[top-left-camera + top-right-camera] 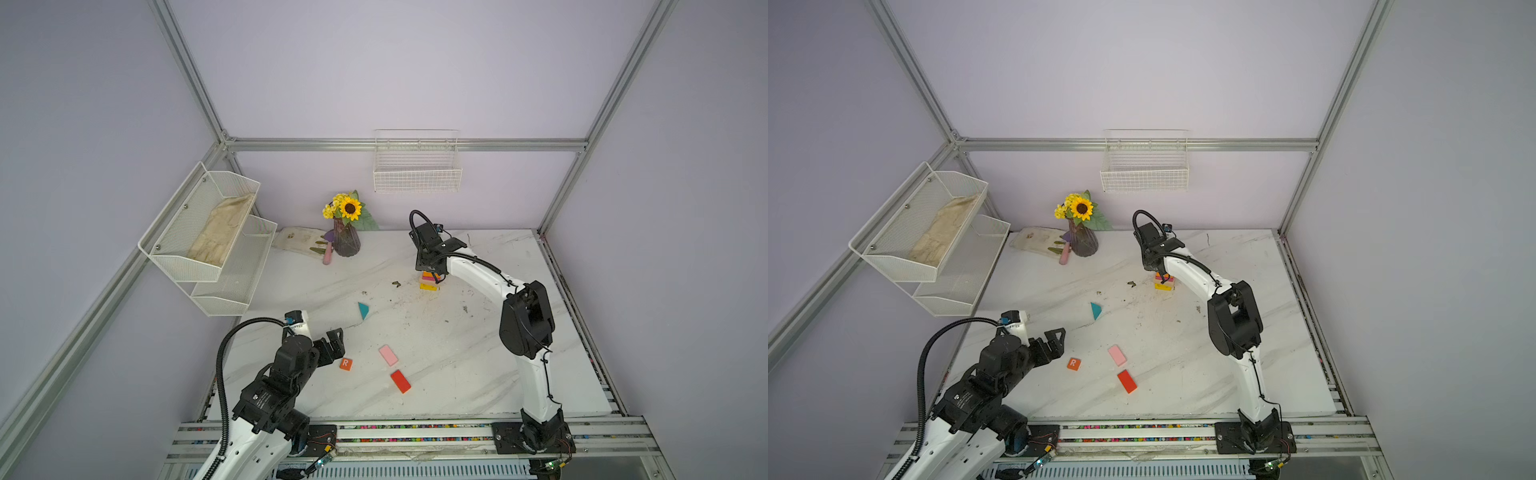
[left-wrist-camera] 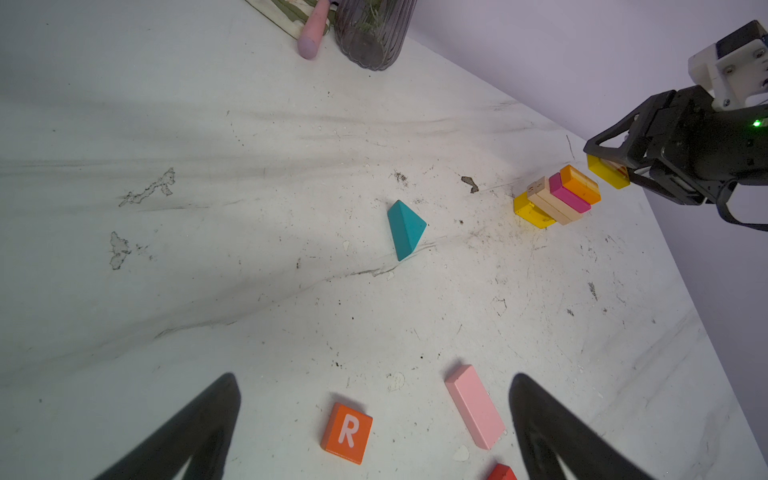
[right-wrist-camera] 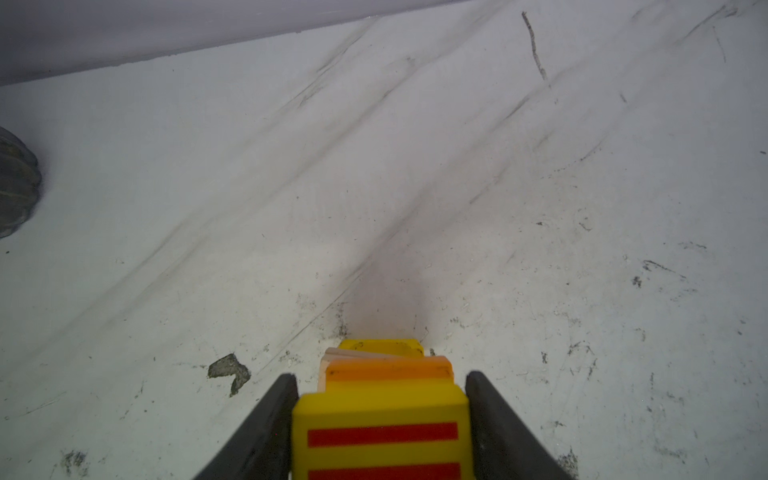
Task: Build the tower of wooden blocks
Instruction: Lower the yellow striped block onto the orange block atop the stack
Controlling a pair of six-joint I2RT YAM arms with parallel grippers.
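Standing at the rail end of the bench (image 1: 457, 374), so nearest stuff first, and I'm placing everything off the tower (image 2: 555, 199).

The left pincer (image 1: 341, 343) hangs low over the bench, well nearer than the tower and off to its left. Its jaws are spread wide with nothing between them. Just beside it sits the orange R cube (image 1: 345, 364). More toward the tower's side lie the red slab (image 1: 400, 381) and the pink slab (image 1: 388, 355), both flat, near each other but not touching. The teal triangle (image 1: 363, 310) lies between those and the tower, to its left.

The tower itself goes yellow at the bottom, then tan, magenta, orange. Right over its top the right pincer (image 3: 381, 399) is pinching a yellow striped block (image 3: 382, 432) with red stripes. The left wrist view shows a small gap between that block and the orange one.

Past the tower and to its left, a dark ribbed vase (image 1: 346, 243) holds a sunflower bunch (image 1: 349, 208). Further left, up on the side wall, is a two-tier mesh rack (image 1: 178, 262), and its upper tier has a pale cloth (image 1: 220, 237) in it. Behind the tower, a white wire basket (image 1: 417, 180) hangs on the back wall.
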